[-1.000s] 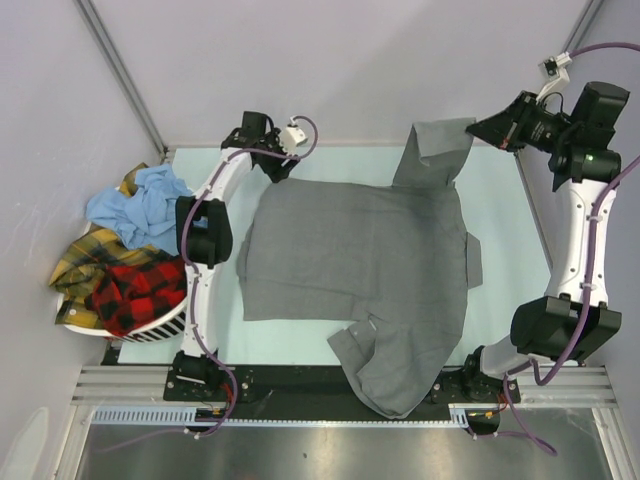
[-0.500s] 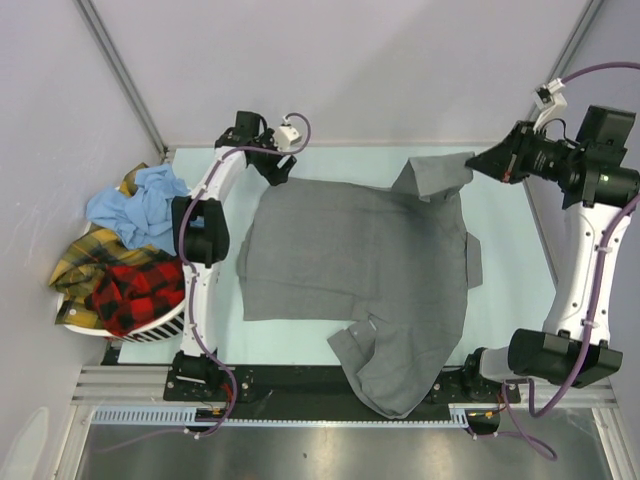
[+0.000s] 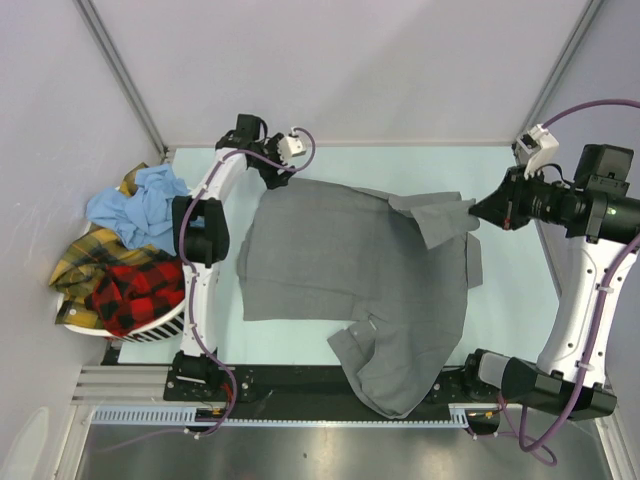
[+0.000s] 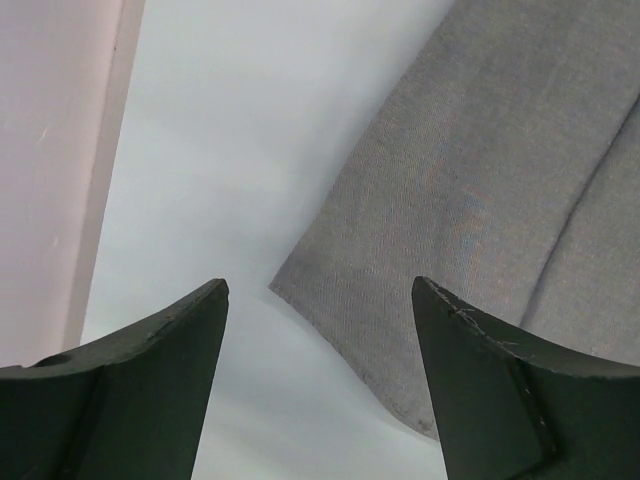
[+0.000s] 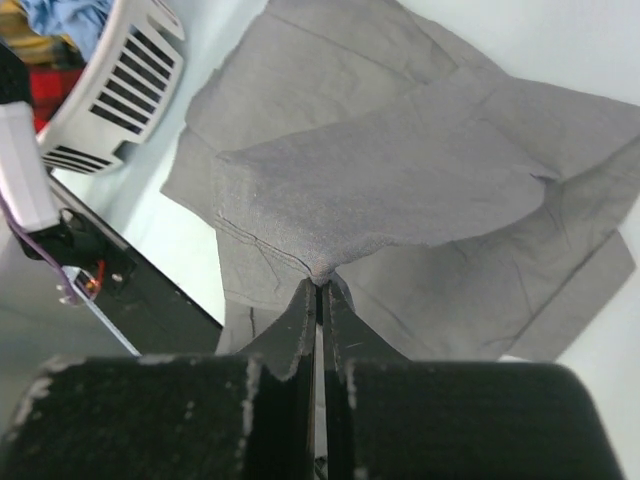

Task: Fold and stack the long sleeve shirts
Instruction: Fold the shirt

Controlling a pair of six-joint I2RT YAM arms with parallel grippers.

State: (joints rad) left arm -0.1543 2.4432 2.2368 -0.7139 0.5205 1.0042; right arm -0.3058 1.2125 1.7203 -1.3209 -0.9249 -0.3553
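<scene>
Pale tabletop [image 3: 510,295] under grey shirt [image 3: 350,260]; sleeve [image 5: 380,190] between right fingers [image 5: 293,335], clear only wrist-side

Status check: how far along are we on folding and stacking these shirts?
Early. Done: the grey shirt lies spread on the table. In hand: the right gripper is shut on its far sleeve, holding it over the body; the left gripper is open above a shirt corner. Left: the near sleeve hangs off the edge, and the other shirts sit unfolded in the basket.
</scene>
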